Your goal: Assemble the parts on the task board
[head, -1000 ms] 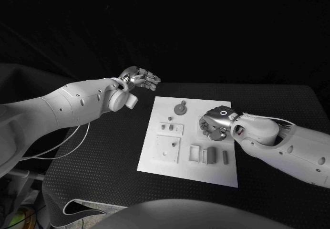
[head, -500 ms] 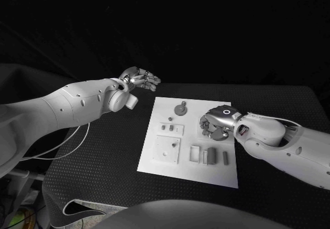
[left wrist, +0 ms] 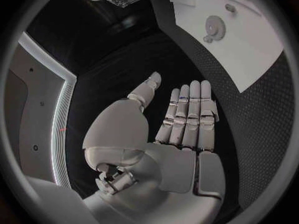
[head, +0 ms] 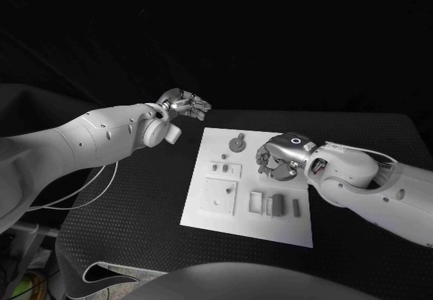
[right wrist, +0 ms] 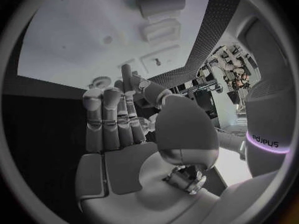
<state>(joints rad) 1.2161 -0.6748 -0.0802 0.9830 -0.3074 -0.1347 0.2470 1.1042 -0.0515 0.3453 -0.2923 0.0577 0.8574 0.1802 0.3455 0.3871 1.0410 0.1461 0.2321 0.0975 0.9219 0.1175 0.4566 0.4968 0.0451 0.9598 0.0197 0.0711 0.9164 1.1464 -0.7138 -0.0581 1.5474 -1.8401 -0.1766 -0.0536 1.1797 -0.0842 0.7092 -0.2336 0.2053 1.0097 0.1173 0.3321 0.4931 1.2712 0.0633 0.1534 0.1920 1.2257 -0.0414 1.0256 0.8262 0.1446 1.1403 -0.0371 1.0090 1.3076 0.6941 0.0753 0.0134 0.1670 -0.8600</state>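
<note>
Right hand (head: 278,161) hovers empty, fingers curled, over the white board (head: 216,209), where small grey parts (head: 276,202) lie; they look light, stiff and slippery, best pinched across their short sides.

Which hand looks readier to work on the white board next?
Right, probably. The right hand hangs over the board, close above its parts, near the round gear. The left hand hovers open beyond the board's far corner, over bare table.
</note>
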